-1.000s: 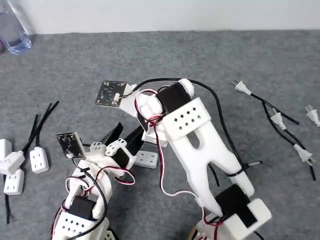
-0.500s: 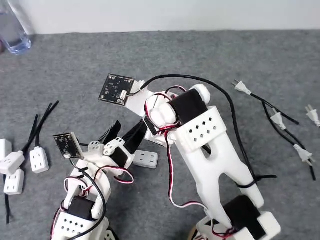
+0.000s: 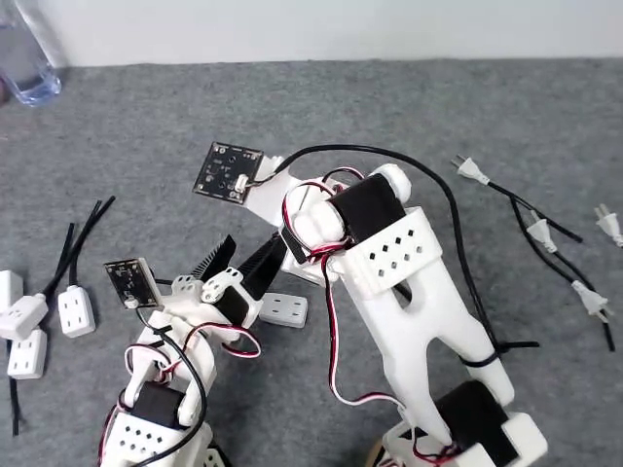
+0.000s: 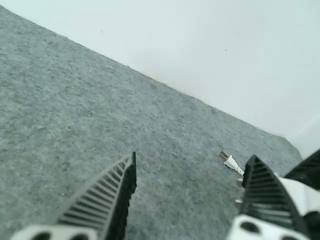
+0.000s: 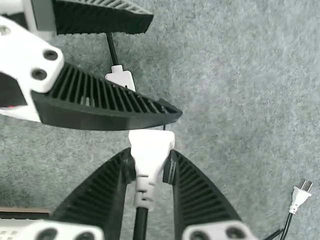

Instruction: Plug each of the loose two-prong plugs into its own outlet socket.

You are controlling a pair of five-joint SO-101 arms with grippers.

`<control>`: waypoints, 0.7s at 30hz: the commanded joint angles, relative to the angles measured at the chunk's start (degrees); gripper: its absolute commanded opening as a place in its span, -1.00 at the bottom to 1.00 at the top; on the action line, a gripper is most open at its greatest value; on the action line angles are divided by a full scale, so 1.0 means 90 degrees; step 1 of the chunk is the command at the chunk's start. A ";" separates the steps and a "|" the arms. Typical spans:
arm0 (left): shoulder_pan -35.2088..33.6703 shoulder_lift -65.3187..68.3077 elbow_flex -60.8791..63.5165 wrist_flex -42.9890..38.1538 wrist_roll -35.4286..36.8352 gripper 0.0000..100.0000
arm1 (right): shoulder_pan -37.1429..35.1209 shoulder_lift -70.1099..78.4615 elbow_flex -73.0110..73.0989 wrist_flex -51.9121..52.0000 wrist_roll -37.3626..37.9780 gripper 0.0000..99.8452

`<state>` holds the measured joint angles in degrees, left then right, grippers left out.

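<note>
In the right wrist view my right gripper (image 5: 150, 156) is shut on a white two-prong plug (image 5: 150, 142) with a black cord. Its prong end points at the black fingers (image 5: 100, 100) of the other arm just ahead. Between those fingers lies a white piece on a black cord (image 5: 120, 77). My left gripper (image 3: 243, 257) stands open above a white outlet socket (image 3: 284, 309) on the grey carpet; nothing is between its fingers (image 4: 110, 200). The right arm's wrist (image 3: 336, 214) covers its own gripper in the high view. Far off on the carpet lies a loose plug (image 4: 230, 162).
Several white sockets (image 3: 76, 311) with black cords lie at the table's left edge. Several loose plugs on black cords (image 3: 537, 232) lie at the right. A clear bottle (image 3: 24, 58) stands at the back left corner.
The right arm has swung to the right and a little nearer the front, its wrist camera board rising. The left gripper has barely shifted. Nothing differs over the last half second.
</note>
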<state>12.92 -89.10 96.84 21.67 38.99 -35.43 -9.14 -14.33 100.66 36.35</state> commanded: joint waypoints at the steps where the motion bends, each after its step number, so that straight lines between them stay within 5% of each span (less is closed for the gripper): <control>1: 0.0020 0.0039 -0.0005 0.0117 -0.0029 -0.35 | -0.0034 -0.0396 -0.0596 0.0210 -0.0127 -0.98; 21: 0.0459 0.0039 -0.0005 0.0430 -0.0039 -0.35 | -0.0054 -0.0396 -0.0821 0.0220 -0.0215 -0.98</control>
<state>14.95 -89.10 96.75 24.48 38.99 -35.43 -9.14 -16.79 100.66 35.12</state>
